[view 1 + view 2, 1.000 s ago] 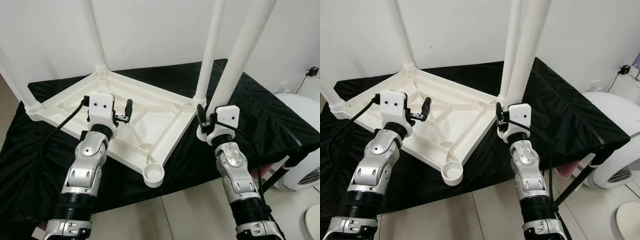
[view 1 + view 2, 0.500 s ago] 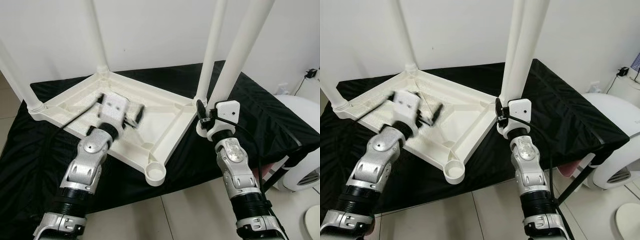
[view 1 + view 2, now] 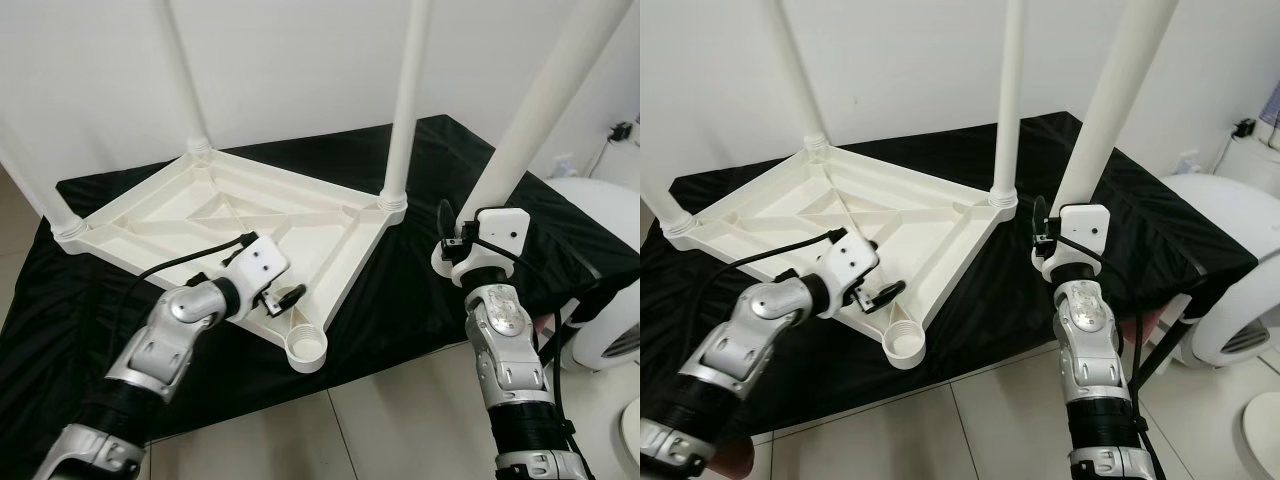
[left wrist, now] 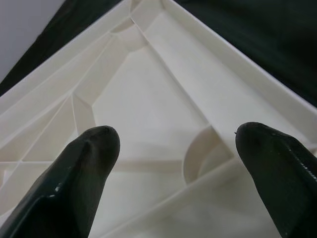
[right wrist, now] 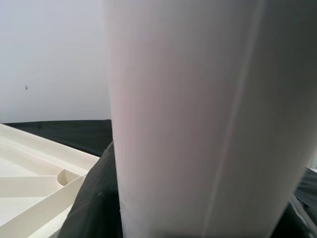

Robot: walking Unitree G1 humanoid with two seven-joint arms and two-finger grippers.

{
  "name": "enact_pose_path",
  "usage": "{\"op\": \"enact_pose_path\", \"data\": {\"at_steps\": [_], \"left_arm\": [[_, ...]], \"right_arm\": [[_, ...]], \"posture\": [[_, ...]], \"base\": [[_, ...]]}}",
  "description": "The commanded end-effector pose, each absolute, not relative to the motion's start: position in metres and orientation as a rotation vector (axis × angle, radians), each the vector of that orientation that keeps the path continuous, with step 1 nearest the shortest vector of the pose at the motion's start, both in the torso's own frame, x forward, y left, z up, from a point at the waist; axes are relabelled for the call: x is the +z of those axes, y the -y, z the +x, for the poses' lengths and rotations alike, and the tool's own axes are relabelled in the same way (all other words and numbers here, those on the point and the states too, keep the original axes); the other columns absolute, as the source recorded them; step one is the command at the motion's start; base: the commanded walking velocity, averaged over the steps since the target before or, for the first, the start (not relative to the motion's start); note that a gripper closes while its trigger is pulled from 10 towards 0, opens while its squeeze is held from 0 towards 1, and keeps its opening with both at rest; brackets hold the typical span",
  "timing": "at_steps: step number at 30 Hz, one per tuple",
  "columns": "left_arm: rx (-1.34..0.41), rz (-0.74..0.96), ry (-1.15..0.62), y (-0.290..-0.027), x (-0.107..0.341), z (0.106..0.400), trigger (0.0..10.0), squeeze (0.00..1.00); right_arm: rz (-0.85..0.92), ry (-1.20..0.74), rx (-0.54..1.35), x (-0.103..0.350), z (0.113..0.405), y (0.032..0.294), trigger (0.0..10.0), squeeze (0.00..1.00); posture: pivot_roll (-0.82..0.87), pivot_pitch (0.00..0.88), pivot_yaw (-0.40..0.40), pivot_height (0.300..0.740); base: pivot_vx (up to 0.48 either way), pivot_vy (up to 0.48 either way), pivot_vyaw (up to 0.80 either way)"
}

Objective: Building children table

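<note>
The table top [image 3: 215, 225] is lying upside down on the black cloth [image 3: 400, 300], three legs already standing in their corners and the near socket [image 3: 307, 350] waiting empty. The right gripper [image 3: 452, 250] is clenching the fourth leg [image 3: 540, 115], holding it tilted, well apart from that socket. The left gripper [image 3: 878, 295] is hovering, fingers [image 4: 84, 168] spread, at the rim just beside the socket. Tilted like this, the leg risks jamming crooked, or nudging the unheld top off the cloth's edge.
</note>
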State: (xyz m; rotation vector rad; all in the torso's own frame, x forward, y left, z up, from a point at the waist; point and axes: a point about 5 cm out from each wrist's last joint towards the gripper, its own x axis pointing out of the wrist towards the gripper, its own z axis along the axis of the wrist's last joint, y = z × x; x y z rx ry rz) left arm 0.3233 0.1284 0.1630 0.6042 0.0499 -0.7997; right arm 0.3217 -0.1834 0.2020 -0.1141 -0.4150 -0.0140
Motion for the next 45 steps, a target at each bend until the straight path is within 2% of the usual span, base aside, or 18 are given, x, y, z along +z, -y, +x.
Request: {"op": "enact_pose_path", "data": {"at_steps": [1, 16, 19, 32, 42, 45], "left_arm": [[-0.834, 0.666, -0.064, -0.135, 0.162, 0.321, 10.0, 0.00], [-0.890, 0.759, -0.075, -0.126, 0.155, 0.322, 10.0, 0.00], [-0.923, 0.810, -0.065, -0.117, 0.151, 0.321, 10.0, 0.00], [-0.992, 0.847, -0.033, -0.094, 0.147, 0.318, 10.0, 0.00], [-0.959, 0.788, -0.006, -0.071, 0.148, 0.325, 10.0, 0.00], [-0.916, 0.724, 0.025, -0.057, 0.154, 0.330, 10.0, 0.00]], "right_arm": [[-0.111, 0.419, -0.023, 0.204, 0.318, 0.186, 10.0, 0.00], [-0.121, 0.409, -0.033, 0.205, 0.314, 0.189, 10.0, 0.00], [-0.128, 0.410, -0.037, 0.207, 0.312, 0.191, 10.0, 0.00], [-0.138, 0.409, -0.052, 0.209, 0.308, 0.195, 10.0, 0.00], [-0.136, 0.403, -0.058, 0.209, 0.302, 0.195, 10.0, 0.00], [-0.133, 0.396, -0.058, 0.208, 0.299, 0.194, 10.0, 0.00]], "posture": [[-0.10, 0.032, 0.103, 0.740], [-0.12, 0.050, 0.102, 0.740], [-0.13, 0.058, 0.101, 0.740], [-0.15, 0.072, 0.111, 0.740], [-0.17, 0.085, 0.118, 0.740], [-0.17, 0.085, 0.122, 0.740]], "base": [[0.000, 0.000, 0.00], [0.000, 0.000, 0.00], [0.000, 0.000, 0.00], [0.000, 0.000, 0.00], [0.000, 0.000, 0.00], [0.000, 0.000, 0.00]]}}
